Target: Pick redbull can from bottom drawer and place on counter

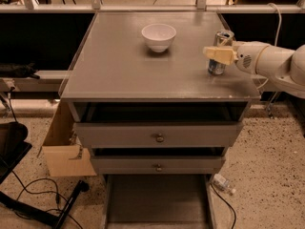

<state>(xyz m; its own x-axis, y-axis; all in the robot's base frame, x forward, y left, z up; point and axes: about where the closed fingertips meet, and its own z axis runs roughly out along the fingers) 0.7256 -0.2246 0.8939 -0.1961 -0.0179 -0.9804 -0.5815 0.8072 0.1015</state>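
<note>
Robot's tool (pixel 218 53) sits at the slim blue-and-silver drink can (pixel 216 68), which stands upright on the flat grey tabletop (pixel 119 70) directly beneath the tool, no longer clamped; light, thin-walled and slick, it likely wants a gentle mid-body hold.

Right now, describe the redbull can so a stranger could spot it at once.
Start at the big grey counter and go to its right edge. There the redbull can stands upright, with the gripper at it from the right. Unlike the wide white bowl, it is slim, blue and silver.
</note>
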